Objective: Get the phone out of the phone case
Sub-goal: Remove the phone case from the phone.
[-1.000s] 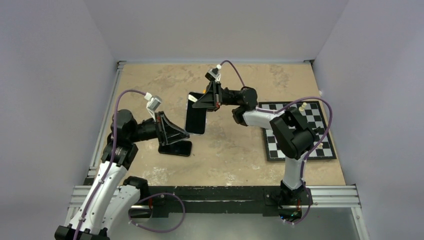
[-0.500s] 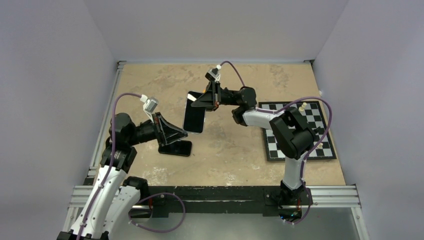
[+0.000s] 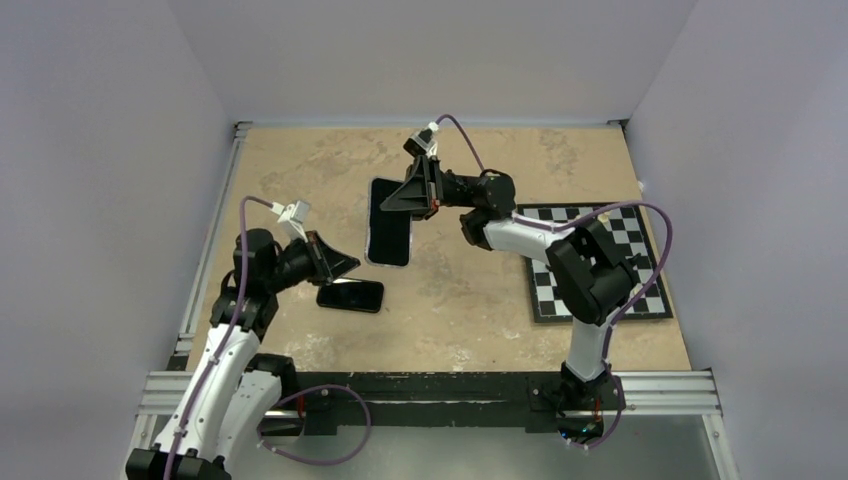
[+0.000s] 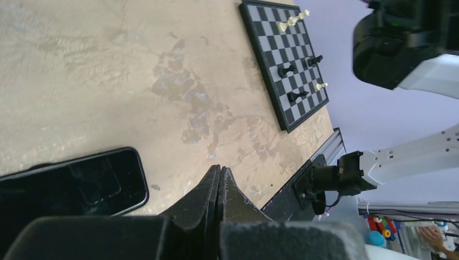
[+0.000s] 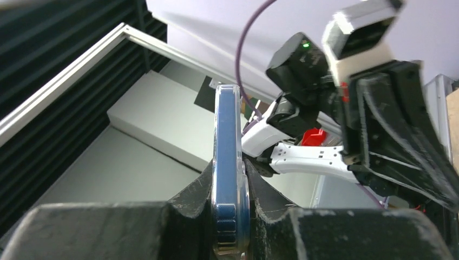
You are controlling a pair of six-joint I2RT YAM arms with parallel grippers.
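While the left gripper is hanging pinched fully shut with nothing in it, over by the desk's left edge, a second phone is lying flat and screen-up just beside its tips. It's sitting without a case, with open tan surface running from it down to the black rail at the near edge.

Moving right, the right gripper is clamping narrowly on the phone still in its clear case and holding it up off the desk, around the middle. The right wrist view is showing the case edge-on, with a clear bluish rim squeezed between both fingers. Plenty of bare desk is showing behind it toward the back edge.

Further right, a chessboard is sitting flat near the right edge, carrying a few pieces, with the right arm crossing over part of it.

The surface is looking like mottled sandy stone, and plain pale walls are boxing it in on the left, back and right.
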